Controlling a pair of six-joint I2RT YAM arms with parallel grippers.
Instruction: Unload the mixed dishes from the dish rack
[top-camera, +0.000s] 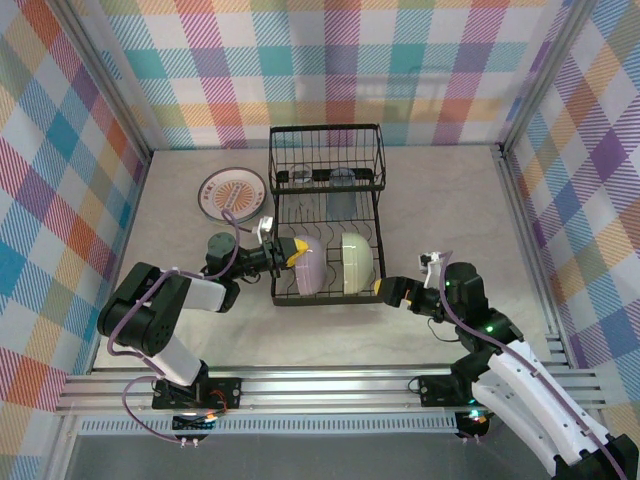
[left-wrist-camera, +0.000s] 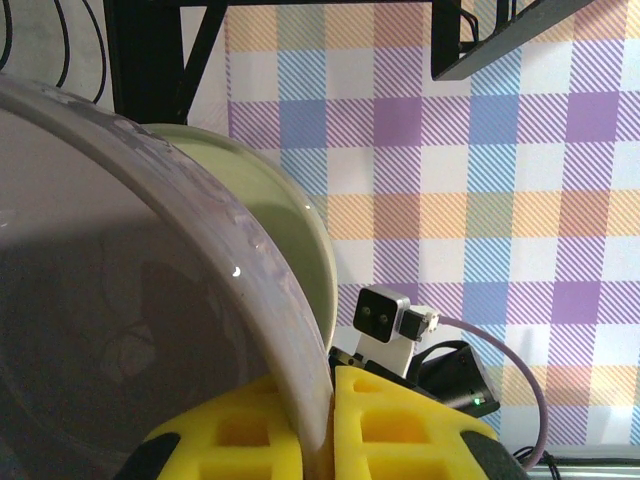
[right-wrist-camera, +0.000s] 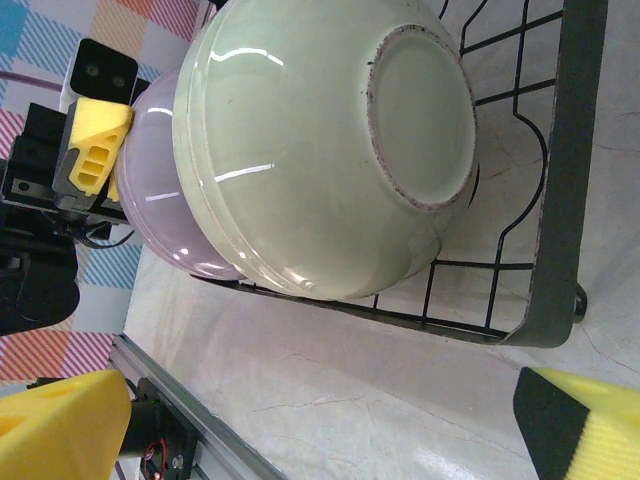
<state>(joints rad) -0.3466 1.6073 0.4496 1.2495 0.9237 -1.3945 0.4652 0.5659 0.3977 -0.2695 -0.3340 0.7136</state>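
- The lavender bowl (left-wrist-camera: 130, 300) is being gripped at its rim by the left pincer (left-wrist-camera: 320, 425). The pincer's yellow fingers (left-wrist-camera: 400, 440) are being pressed against the two faces of the rim.
- This bowl is being held on edge in the lower level of the rack (top-camera: 325, 215), toward its left side.
- The rack is being carried by the desk (top-camera: 430, 200).
- The green bowl (top-camera: 357, 263) is being propped on edge just right of the lavender one. Its base is being turned toward the right pincer (top-camera: 385, 290).
- The right pincer is being held wide and released just outside the rack's near right corner. Nothing is being grasped by it.
- Two tumblers (top-camera: 300, 178) are being held partly beneath the raised basket at the rack's far end.
- An orange-patterned plate (top-camera: 232, 192) is being supported flat by the desk, just left of the rack.
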